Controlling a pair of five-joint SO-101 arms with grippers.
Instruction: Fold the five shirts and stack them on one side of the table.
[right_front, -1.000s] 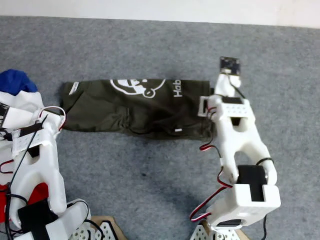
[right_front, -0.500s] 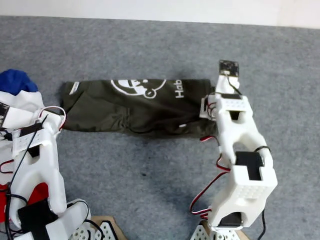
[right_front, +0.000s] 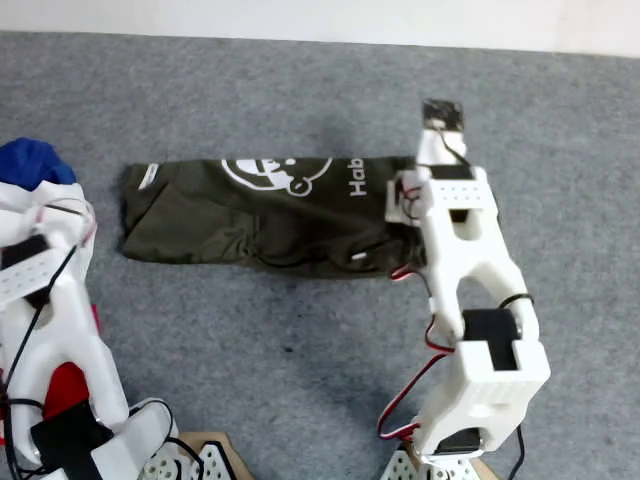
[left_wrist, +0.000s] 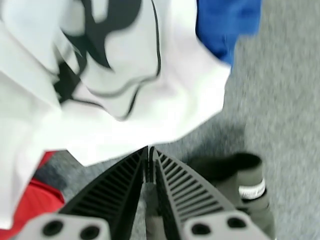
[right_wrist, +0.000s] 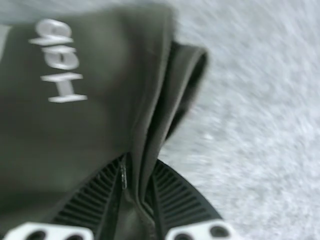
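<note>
- The left arm (right_front: 50, 340) and the right arm (right_front: 470, 290) have white, blocky plastic shells with forked links.
- Black servo blocks (right_front: 498, 345) sit in the joints.
- Red and black cables (right_front: 431, 335) loop along the links.
- The left gripper (left_wrist: 149, 152) and the right gripper (right_wrist: 140, 167) have black ribbed fingers on pale grey mounts with round screw holes (left_wrist: 52, 228).
- A small dark circuit board (right_front: 442, 114) caps the right wrist.

Bright, even light from above; soft shadows lie on the table (right_front: 300, 330) beside the olive shirt (right_front: 200, 215) and white shirt (left_wrist: 150, 100).
</note>
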